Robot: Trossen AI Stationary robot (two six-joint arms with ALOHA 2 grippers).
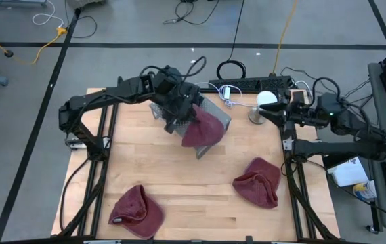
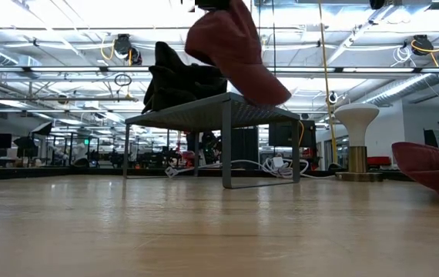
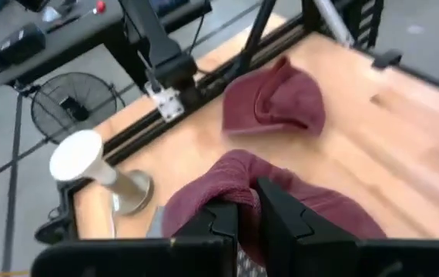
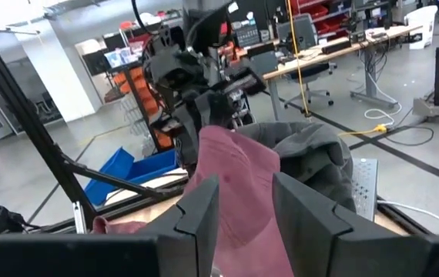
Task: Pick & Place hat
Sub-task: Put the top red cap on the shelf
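My left gripper is shut on a maroon hat above a grey metal rack at the table's far middle. In the low view the hat hangs over the rack's top. A dark grey cloth lies on the rack. Two other maroon hats lie flat on the table, one near left and one right of centre. My right gripper is open and empty at the far right, beside a white stand. My left gripper pinches a bunched fold of the hat's soft crown between its two fingers, coming from above. The hat hangs tilted below the fingers. Its lower end reaches down to the rack's top; whether it touches, I cannot tell.
The white stand on a round metal base stands at the far right. Cables and a power strip lie along the far edge. Bare wood lies between the rack and the two hats.
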